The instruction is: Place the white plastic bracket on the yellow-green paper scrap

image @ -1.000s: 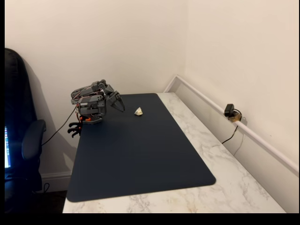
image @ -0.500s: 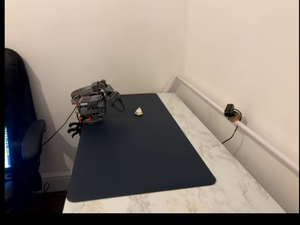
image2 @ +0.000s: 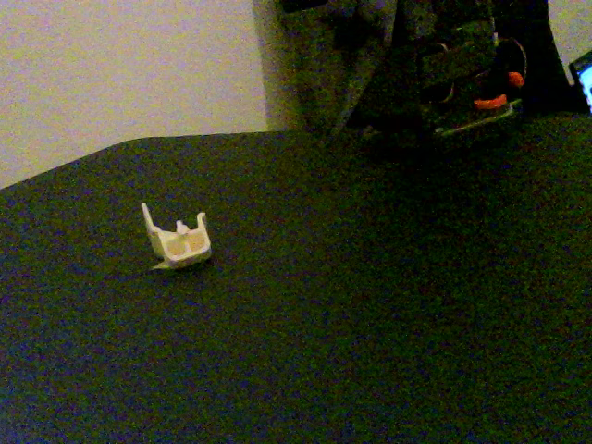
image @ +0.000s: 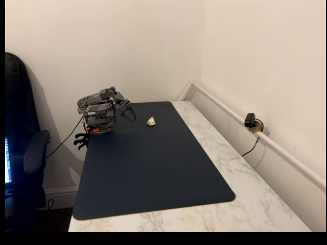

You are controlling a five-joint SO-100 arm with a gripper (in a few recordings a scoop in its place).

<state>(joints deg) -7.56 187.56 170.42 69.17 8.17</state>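
Bracket (image: 151, 121): just right of my gripper (image: 130, 115) in the fixed view, apart.
Gripper: empty; spread unclear.

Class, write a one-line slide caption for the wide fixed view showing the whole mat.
Folded arm's gripper hangs beside the white plastic bracket near the dark mat's far edge.
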